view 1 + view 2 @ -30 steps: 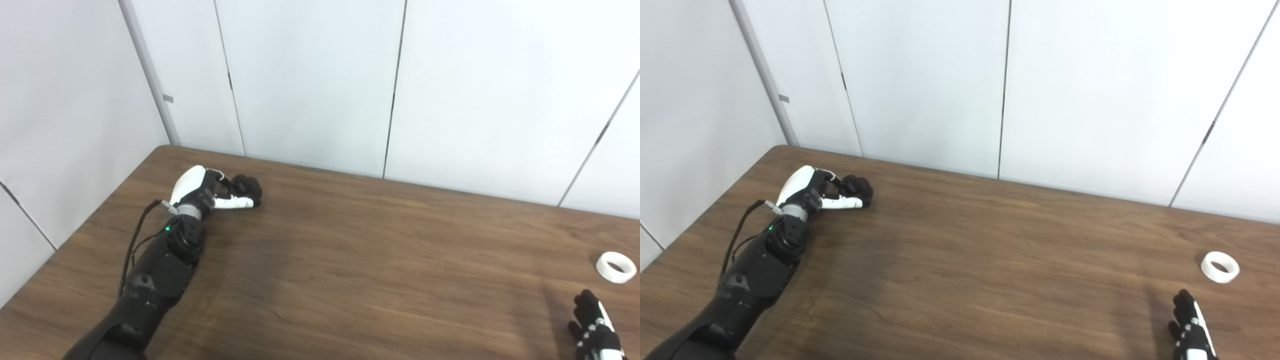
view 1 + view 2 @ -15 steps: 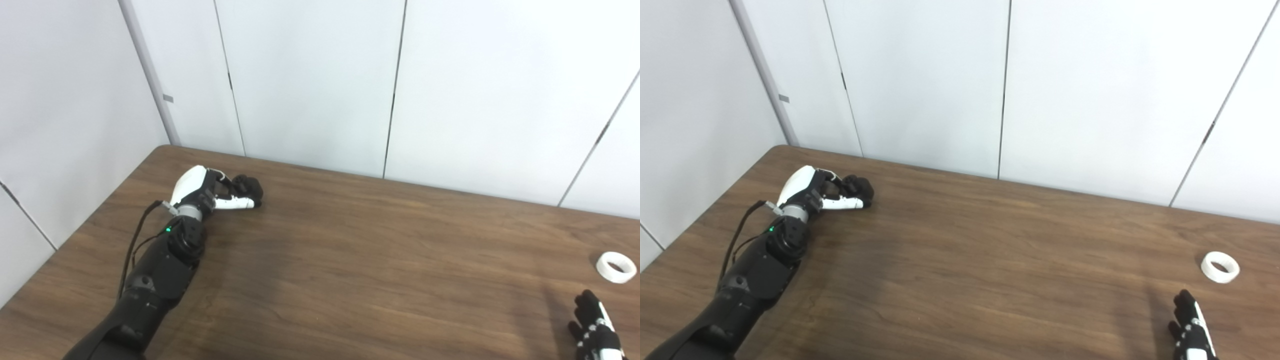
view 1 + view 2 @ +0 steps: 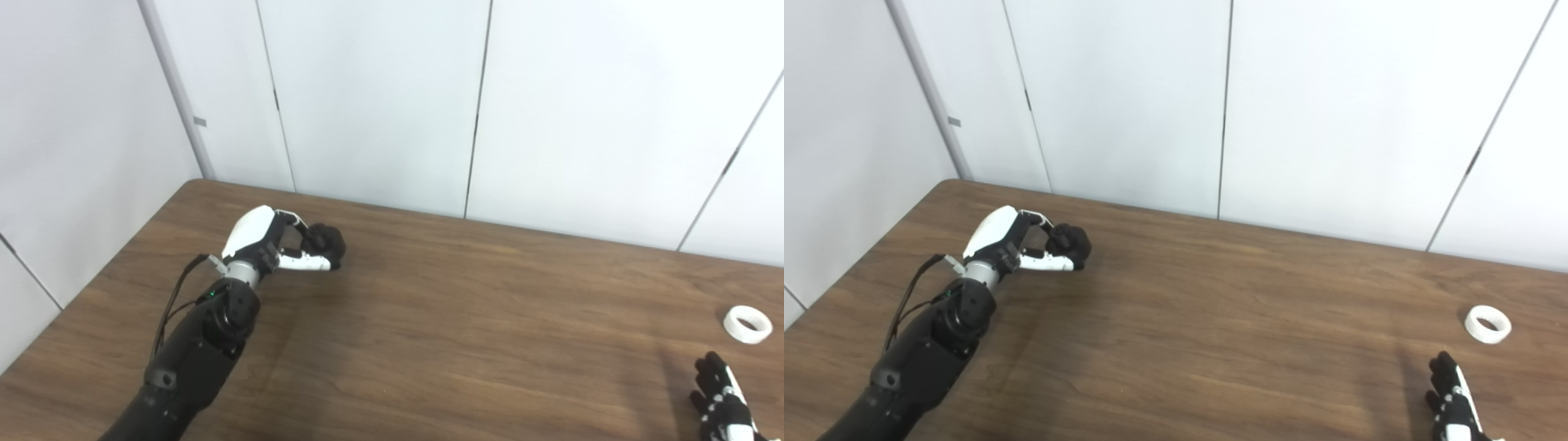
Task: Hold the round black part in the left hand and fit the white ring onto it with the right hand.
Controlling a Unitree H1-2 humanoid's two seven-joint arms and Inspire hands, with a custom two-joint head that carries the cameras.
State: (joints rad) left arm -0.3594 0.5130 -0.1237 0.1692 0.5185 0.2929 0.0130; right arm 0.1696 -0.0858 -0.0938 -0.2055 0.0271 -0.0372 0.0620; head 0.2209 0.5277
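Left eye view: the round black part (image 3: 326, 242) is seen clamped in the left robot hand (image 3: 275, 242), fingers curled around it, near the counter's (image 3: 429, 318) far left corner. The white ring (image 3: 747, 324) is left lying flat at the far right (well apart from the part). The right robot hand (image 3: 719, 401) is held just short of it, fingers spread, nothing gripped.
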